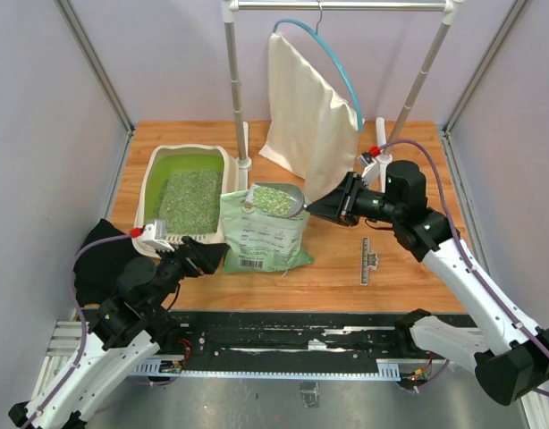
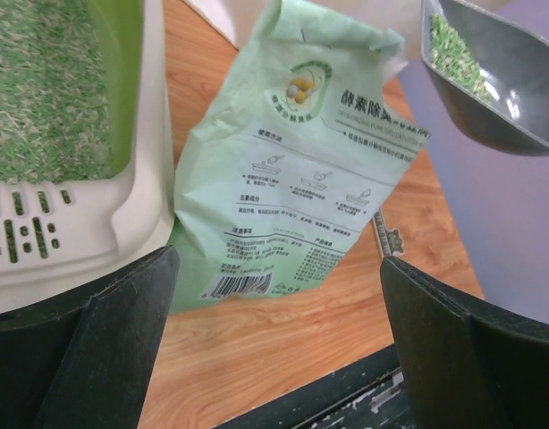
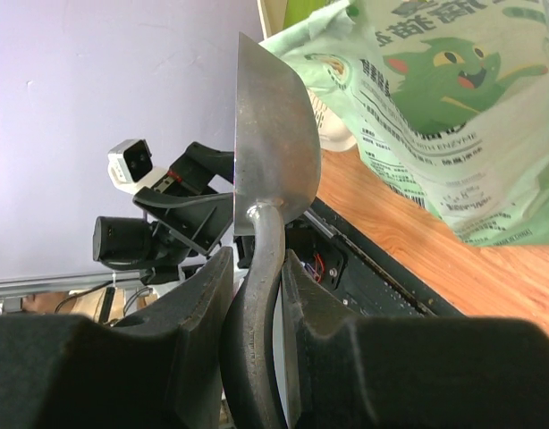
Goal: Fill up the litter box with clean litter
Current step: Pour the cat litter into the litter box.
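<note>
**Loaded scoop over the bag, box only partly filled**

Nearest the arm bases, the left gripper (image 1: 201,256) stood spread wide and held nothing. In its wrist view its dark fingers (image 2: 122,340) framed the lower end of the green bag (image 2: 292,179) without touching it. The bag therefore had no support from that side. It seemed likely that it could slump or slide if the scoop brushed it, spilling whatever was inside onto the table (image 1: 409,268).

Just beyond, the right gripper (image 1: 333,207) was clamped narrowly on the handle of the grey metal scoop (image 1: 279,198). The scoop hung above the bag's top end with a heap of clean litter (image 1: 273,198) in its bowl. The main risk looked to be the carry leftward. A thin handle in a two-finger hold could roll, and any tilt on the way over the bag would scatter granules on the bag or the wood short of the rim.

The litter box (image 1: 149,183) sat on the far-left part of the table, with the bag right against or just beside its right wall. A loose speckled bed of granules covered most of its floor, with bare lime-green showing at the far end, so more loads seemed needed. How much remained in the bag could not be seen.

Farthest back, a pale cloth (image 1: 306,116) hung from a rack.
</note>
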`<state>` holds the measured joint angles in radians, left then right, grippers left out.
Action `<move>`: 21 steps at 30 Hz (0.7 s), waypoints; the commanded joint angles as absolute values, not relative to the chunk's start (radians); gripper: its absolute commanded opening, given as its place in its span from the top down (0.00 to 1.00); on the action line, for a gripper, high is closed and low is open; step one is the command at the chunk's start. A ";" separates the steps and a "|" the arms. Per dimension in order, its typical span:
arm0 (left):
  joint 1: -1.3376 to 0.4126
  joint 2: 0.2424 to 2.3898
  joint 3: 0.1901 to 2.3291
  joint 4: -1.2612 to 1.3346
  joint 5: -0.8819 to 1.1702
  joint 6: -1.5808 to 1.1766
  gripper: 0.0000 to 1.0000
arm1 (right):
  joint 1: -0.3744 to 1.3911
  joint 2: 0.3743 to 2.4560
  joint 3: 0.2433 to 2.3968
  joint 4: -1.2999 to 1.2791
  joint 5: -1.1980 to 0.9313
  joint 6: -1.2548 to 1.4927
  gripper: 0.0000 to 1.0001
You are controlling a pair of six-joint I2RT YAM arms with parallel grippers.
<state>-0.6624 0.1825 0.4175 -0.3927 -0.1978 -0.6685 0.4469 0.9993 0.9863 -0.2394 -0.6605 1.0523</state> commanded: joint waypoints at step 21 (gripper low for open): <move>-0.660 0.332 0.761 -0.901 -0.661 -0.995 0.00 | 0.804 1.339 1.171 0.019 -0.353 1.069 0.99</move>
